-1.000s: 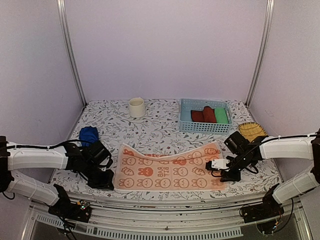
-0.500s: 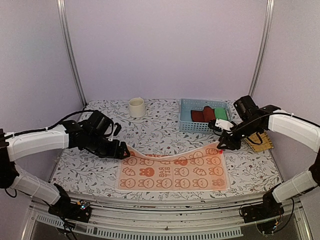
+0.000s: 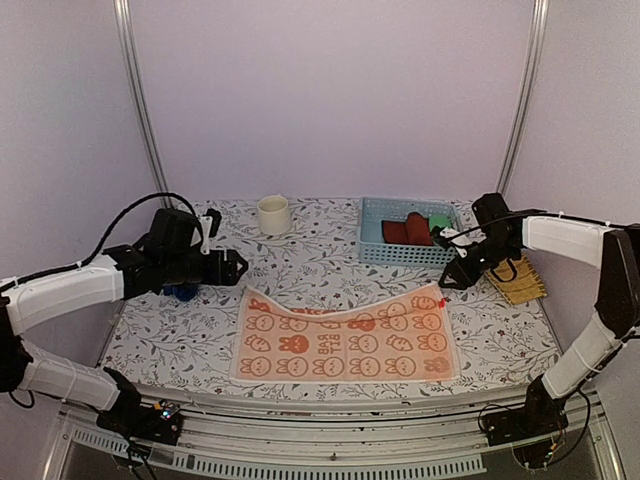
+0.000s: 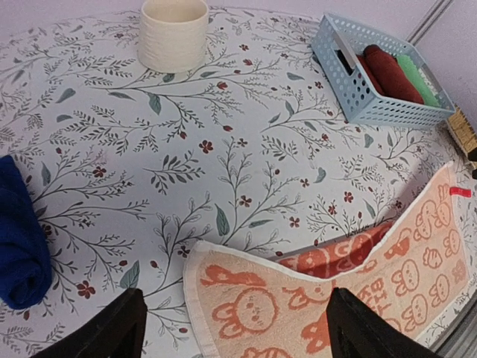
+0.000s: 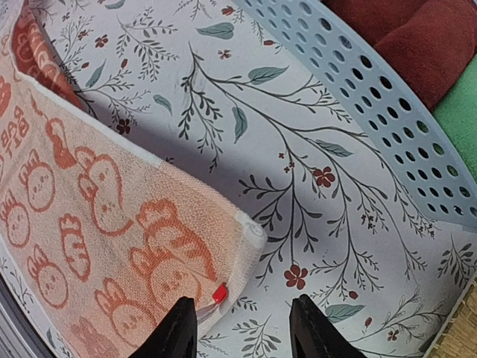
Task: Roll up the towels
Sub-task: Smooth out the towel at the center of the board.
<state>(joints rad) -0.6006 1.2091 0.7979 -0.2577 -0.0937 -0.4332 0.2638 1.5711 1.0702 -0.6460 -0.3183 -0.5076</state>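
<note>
The orange-salmon towel with darker orange bunny prints lies spread flat at the front middle of the table, its far edge slightly buckled. The blue towel sits bunched at the left, mostly hidden behind my left arm; the left wrist view shows the blue towel at its left edge. My left gripper hovers open above the orange towel's far left corner, holding nothing. My right gripper is open just beyond the far right corner, near its red tag.
A cream cup stands at the back. A light blue basket at the back right holds a red roll and a green roll. A woven yellow mat lies by the right arm.
Both grippers went from the towel's near sides up to its far corners. The left jaws then opened wide and rose; the right gripper widened and lifted off its corner.
</note>
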